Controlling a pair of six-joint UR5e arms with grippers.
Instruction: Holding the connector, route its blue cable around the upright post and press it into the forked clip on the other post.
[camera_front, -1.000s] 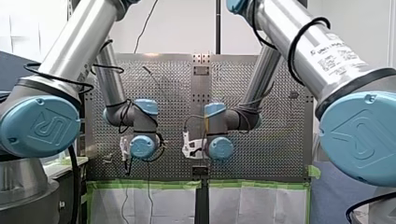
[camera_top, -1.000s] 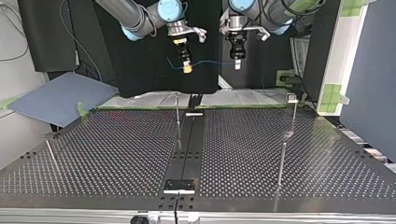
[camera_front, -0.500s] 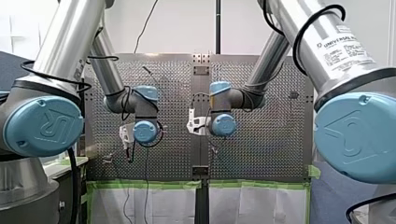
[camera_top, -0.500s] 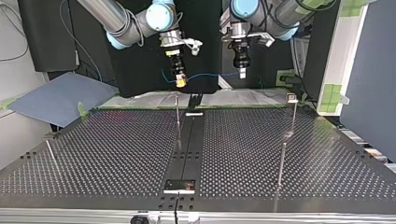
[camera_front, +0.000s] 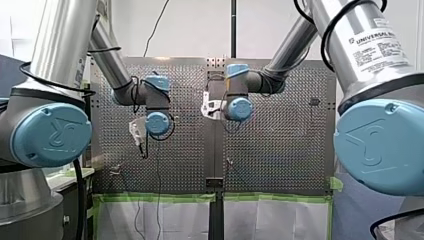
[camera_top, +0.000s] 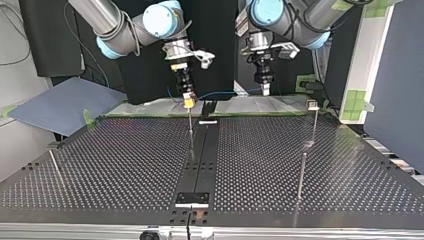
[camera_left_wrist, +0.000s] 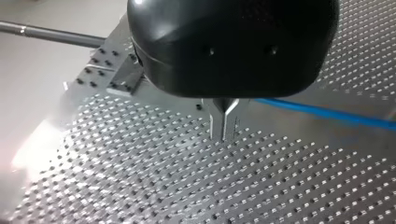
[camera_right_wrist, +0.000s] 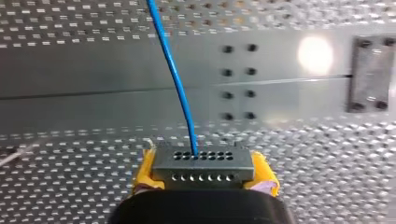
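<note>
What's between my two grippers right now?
The blue cable spans from the connector in my right gripper to my left gripper, top view.

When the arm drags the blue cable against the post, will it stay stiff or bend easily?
Probably it bends easily: the blue cable is thin and curves gently away from the connector in my right claw. It looks light, hanging in only a shallow curve across the top view.

Robotics lab; perforated metal table (camera_top: 125, 165), my right arm (camera_front: 370, 50) marked Universal Robots, black backdrop (camera_top: 150, 80)
</note>
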